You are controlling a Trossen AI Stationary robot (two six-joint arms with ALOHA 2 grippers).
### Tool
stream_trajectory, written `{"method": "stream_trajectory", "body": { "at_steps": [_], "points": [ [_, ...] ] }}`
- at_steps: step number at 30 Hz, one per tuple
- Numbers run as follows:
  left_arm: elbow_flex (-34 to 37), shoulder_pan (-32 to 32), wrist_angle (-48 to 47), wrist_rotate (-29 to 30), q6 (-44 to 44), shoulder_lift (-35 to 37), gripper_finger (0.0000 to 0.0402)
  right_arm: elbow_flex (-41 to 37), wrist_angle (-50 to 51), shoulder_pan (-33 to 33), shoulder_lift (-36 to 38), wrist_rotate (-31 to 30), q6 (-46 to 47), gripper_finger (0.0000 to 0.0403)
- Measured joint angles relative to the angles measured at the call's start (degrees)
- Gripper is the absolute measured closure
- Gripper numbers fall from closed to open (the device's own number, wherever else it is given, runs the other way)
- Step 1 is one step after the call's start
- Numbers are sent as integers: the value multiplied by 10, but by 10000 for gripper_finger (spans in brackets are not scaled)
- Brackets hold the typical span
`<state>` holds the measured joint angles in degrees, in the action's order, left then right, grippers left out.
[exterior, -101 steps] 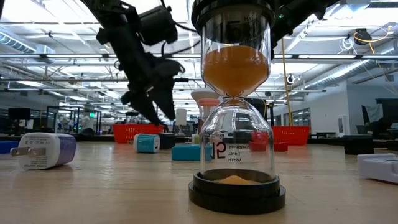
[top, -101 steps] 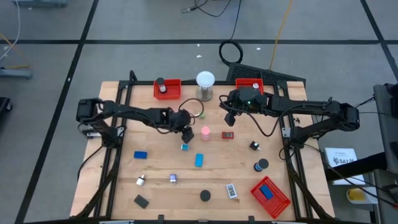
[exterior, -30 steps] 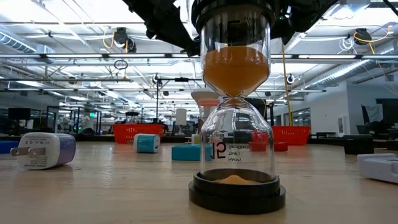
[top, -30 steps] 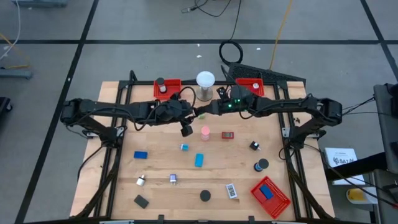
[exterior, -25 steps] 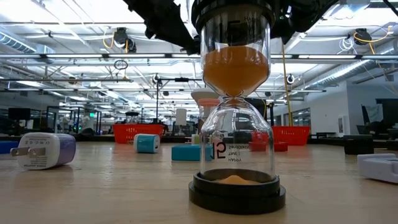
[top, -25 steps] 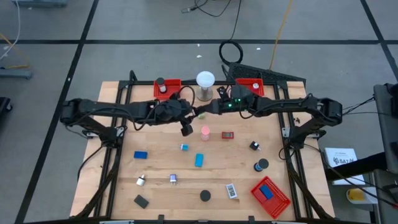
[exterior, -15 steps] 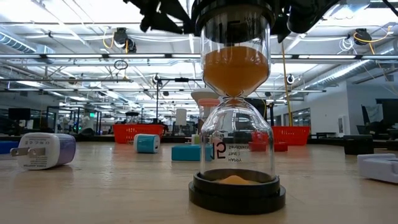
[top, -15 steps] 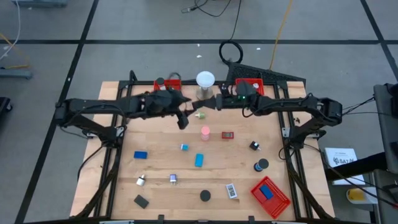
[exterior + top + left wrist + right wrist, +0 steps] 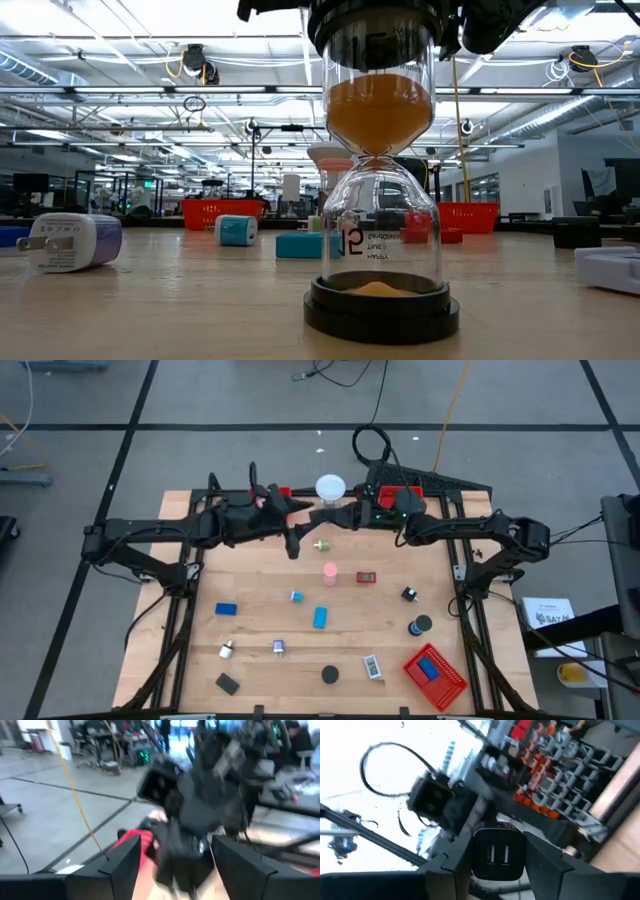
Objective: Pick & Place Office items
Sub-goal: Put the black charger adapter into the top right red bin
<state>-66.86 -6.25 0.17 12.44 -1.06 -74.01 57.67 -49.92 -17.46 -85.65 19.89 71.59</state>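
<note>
Table (image 9: 200, 575): wooden top carrying the white globe (image 9: 330, 487), which stands at the middle of the back edge.
Right arm: reaches in from the right side to the globe's base.
Left arm: reaches in from the left side and ends just left of the globe.
Red tray (image 9: 452, 678): far from the globe, at the front right corner, with a blue block (image 9: 431, 669) inside.
Second red tray (image 9: 412, 492): just right of the globe, partly under the right arm.
Hourglass (image 9: 380, 170): upright, close to the low camera; its distance from the globe cannot be told.
Right gripper (image 9: 337, 518): beside the globe's base, fingers clamped on the black block (image 9: 498, 852), which is held clear of the table.
Left gripper (image 9: 292, 547): front-left of the globe, fingers spread wide, nothing between them.
Loose office items: pink piece (image 9: 329, 571), red block (image 9: 366, 576) and upright blue block (image 9: 320, 617) lie in front of the globe; flat blue block (image 9: 226, 609) lies front-left; black disc (image 9: 420, 626) lies front-middle.
</note>
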Motion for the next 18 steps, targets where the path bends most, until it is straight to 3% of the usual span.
{"method": "stream_trajectory", "body": {
  "at_steps": [18],
  "points": [
    [0, 11, 41, -5, 40, -6, 188, 0, -30, 7, 1, -2, 23, 261]
  ]
}}
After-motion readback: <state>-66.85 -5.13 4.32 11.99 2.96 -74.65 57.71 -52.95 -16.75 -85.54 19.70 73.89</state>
